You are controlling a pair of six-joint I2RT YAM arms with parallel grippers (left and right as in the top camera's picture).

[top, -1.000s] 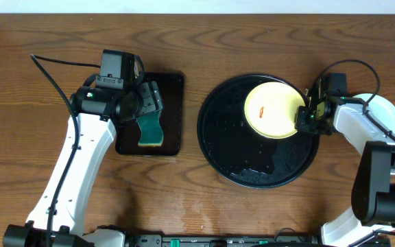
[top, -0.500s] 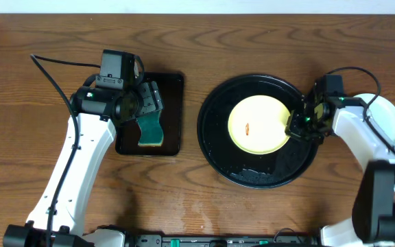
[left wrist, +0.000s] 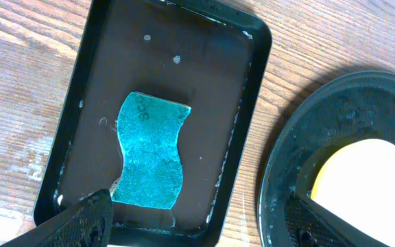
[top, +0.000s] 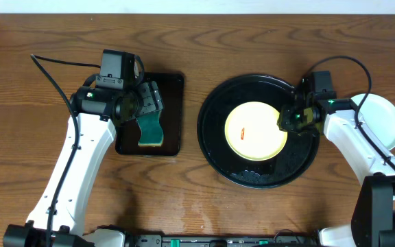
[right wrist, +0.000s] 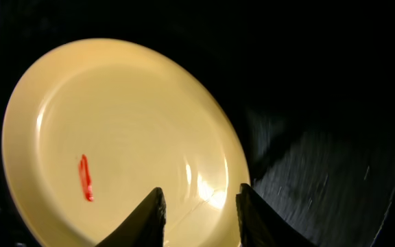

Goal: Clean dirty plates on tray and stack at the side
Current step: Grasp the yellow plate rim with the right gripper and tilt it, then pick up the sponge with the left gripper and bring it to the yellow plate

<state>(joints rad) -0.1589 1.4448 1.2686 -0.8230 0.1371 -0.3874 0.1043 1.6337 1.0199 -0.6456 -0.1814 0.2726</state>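
Observation:
The pale yellow plate point(top: 252, 130) with a small red-orange smear lies near the middle of the round black tray point(top: 214, 144). It also shows in the right wrist view point(right wrist: 115, 137) and in the left wrist view point(left wrist: 369, 178). My right gripper point(top: 290, 120) straddles the plate's right rim and is partly open; the right wrist view point(right wrist: 201, 206) shows one finger inside the rim and one outside. A pale mint plate point(top: 382, 120) sits on the table right of the tray. My left gripper point(top: 149, 103) is open and empty above the sponge.
A teal sponge point(top: 151, 130) lies in a smaller rectangular black tray point(top: 173, 89) left of the round tray, also in the left wrist view point(left wrist: 149, 161). The round tray point(right wrist: 321, 171) looks wet. Bare wooden table surrounds both trays.
My right gripper has carried the yellow plate from the tray's upper right rim leftward and down onto the tray's middle. The left arm has not moved.

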